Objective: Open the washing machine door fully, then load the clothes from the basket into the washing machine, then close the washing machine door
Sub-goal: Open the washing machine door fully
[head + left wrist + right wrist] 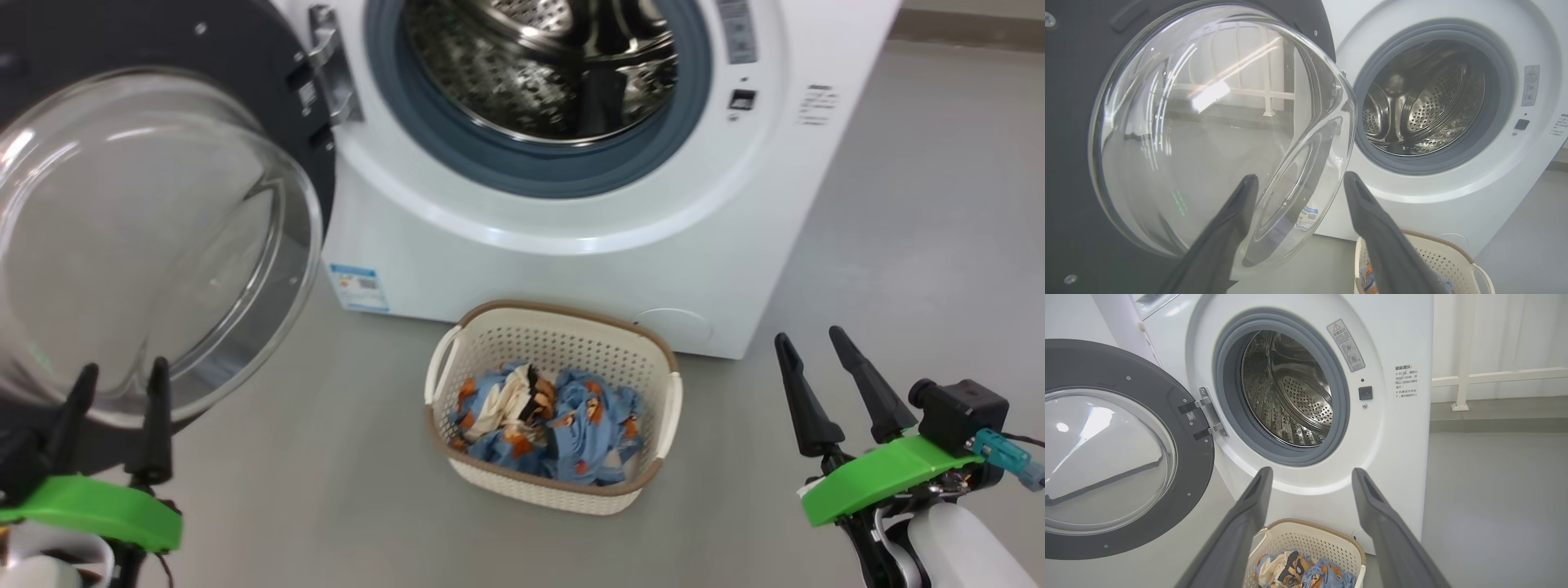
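The washing machine (571,204) is a white front-loader with its steel drum (539,65) exposed. Its door (147,237) hangs swung wide to the left, black rim and clear glass bowl facing me. On the floor in front stands the cream basket (555,327), holding light-blue clothes (547,425) with orange figures and some cream and black cloth. My left gripper (122,371) is open at the lower left, its tips just before the door's glass bowl (1208,122). At the lower right my right gripper (812,339) is open and empty, beside the basket (1310,535).
Grey floor (914,245) stretches to the right of the machine and around the basket. A blue label sticker (357,286) sits low on the machine's front. A white railing (1494,375) stands behind, to the right.
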